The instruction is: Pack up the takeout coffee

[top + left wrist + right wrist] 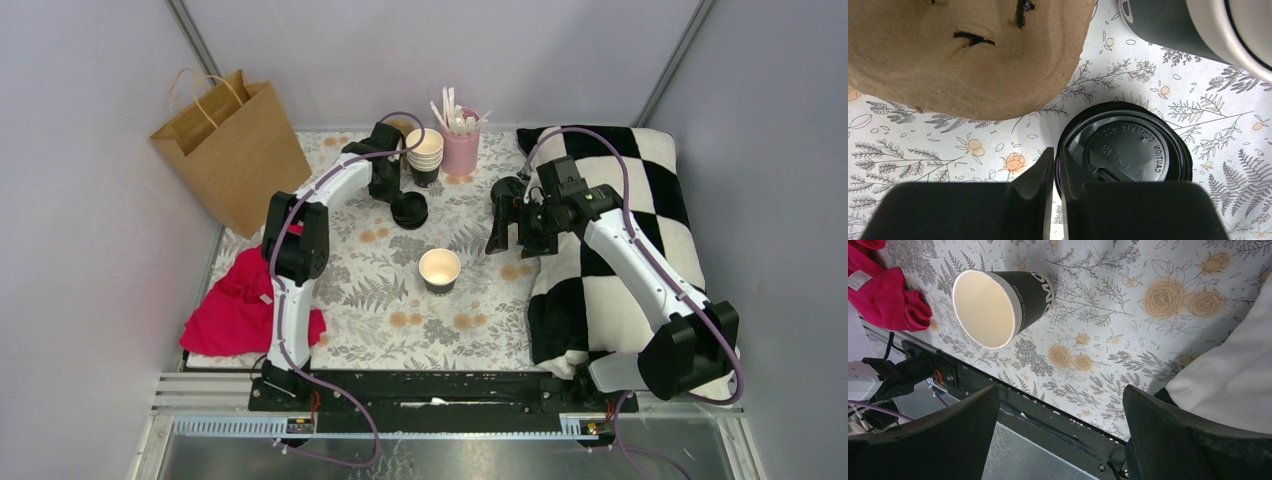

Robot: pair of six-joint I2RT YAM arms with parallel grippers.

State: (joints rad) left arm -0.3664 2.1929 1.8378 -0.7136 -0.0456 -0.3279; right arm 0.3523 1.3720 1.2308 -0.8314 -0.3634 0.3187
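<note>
The takeout coffee cup [440, 269], black outside and cream inside, stands upright with no lid on it in the middle of the floral mat; it also shows in the right wrist view [998, 305]. A low stack of black lids [410, 211] lies behind it. My left gripper [1058, 154] is nearly closed, pinching the near-left rim of the top lid [1133, 150], one finger outside the rim and one over the lid. My right gripper [510, 238] hangs open and empty to the right of the cup, with its fingers [963, 435] wide apart above the mat.
A nested stack of lidless cups [424, 152] and a pink holder of stirrers [461, 142] stand at the back. A brown pulp tray [968, 55] lies by the lids. A paper bag [235, 150] stands at the back left, a red cloth [240, 305] lies front left, and a checkered cushion [640, 230] lies at the right.
</note>
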